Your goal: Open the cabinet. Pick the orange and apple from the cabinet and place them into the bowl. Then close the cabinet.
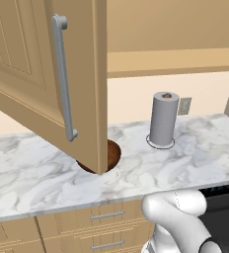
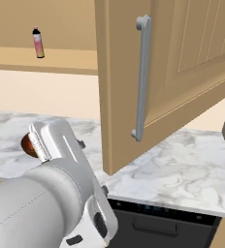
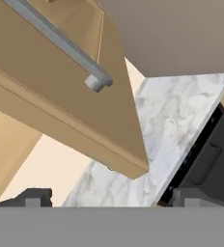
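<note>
The cabinet door (image 1: 82, 74) stands swung open over the counter, its long grey bar handle (image 1: 62, 79) facing me. In the right base view the same door (image 2: 129, 97) juts out at an angle. The bowl (image 1: 114, 154) sits on the marble behind the door's lower corner, and a sliver of the bowl (image 2: 26, 144) peeks past my arm. My gripper (image 3: 113, 198) is open with nothing between its widely spread tips, just below the door's bottom edge and the handle's end (image 3: 97, 82). The orange and the apple are out of view.
A paper towel roll (image 1: 164, 120) stands on the marble counter (image 1: 195, 148) near a wall outlet (image 1: 184, 105). A pink spray bottle (image 2: 38, 42) stands on the open shelf. Drawers (image 1: 106, 215) and a dark appliance (image 2: 168, 223) sit under the counter.
</note>
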